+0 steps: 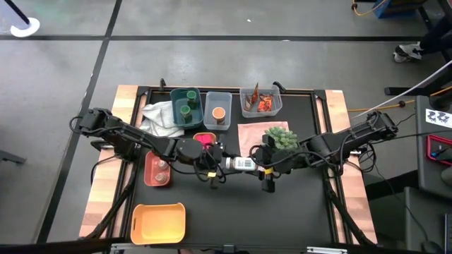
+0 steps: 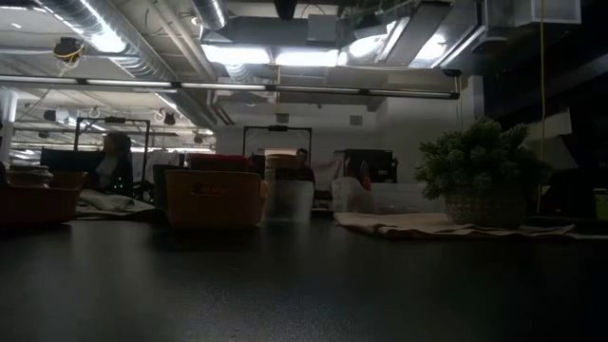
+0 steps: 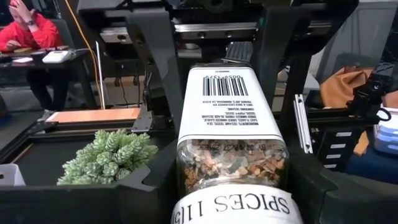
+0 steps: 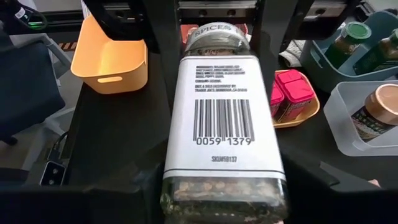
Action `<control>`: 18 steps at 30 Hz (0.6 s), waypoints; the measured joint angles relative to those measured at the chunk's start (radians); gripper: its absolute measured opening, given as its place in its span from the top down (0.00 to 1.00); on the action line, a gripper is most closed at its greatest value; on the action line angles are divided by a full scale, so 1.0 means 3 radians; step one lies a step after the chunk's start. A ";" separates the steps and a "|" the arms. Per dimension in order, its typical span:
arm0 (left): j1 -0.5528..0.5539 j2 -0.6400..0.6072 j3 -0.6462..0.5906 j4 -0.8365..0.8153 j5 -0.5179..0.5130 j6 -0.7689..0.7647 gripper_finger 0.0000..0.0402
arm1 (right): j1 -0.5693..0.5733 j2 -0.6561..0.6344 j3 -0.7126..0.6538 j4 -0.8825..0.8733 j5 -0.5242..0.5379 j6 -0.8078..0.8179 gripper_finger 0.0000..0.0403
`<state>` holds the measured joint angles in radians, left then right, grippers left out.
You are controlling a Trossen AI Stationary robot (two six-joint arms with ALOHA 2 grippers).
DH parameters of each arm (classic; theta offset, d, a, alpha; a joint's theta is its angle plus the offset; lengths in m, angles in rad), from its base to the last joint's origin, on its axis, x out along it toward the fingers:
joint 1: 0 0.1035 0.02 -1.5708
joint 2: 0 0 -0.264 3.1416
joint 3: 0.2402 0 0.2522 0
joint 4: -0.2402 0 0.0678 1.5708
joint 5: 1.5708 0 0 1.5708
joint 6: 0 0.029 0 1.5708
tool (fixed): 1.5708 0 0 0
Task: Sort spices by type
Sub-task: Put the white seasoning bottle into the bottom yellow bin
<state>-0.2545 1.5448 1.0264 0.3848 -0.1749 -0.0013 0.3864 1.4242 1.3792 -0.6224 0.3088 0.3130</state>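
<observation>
White-labelled clear glass spice bottle (image 4: pixel 224 118) is clamped end-to-end by left gripper (image 1: pixel 212 164) and right gripper (image 1: pixel 263 166) | rigid, smooth, breakable | flat label sides are judged safest | magenta boxes (image 4: pixel 289 93) lie at 10 o'clock.

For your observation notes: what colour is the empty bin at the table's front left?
Orange bin; clearest in the high view.

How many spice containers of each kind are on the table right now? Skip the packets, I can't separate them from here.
Green-lidded jars: 2
Orange-lidded jar: 1
Pinkish-lidded jars: 2
Magenta boxes: 2
White labelled bottle: 1
Total: 8
</observation>
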 joint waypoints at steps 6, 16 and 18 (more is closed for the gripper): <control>-0.0003 0.0000 0.0000 -0.0029 0.0016 -0.0093 0.55 | -0.0004 0.0000 0.0000 0.0008 -0.0002 0.0000 0.33; -0.0010 -0.0307 0.0018 -0.1006 0.0042 -0.0594 0.55 | -0.0004 0.0000 0.0000 0.0000 -0.0013 -0.0005 0.29; -0.0037 -0.0458 0.0089 -0.1494 0.0051 -0.0837 0.55 | -0.0004 0.0000 0.0000 -0.0017 -0.0021 -0.0014 0.29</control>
<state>-0.2657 1.4074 1.0532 -0.0634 -0.1595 -0.2524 0.3851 1.4242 1.3792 -0.6273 0.3026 0.3089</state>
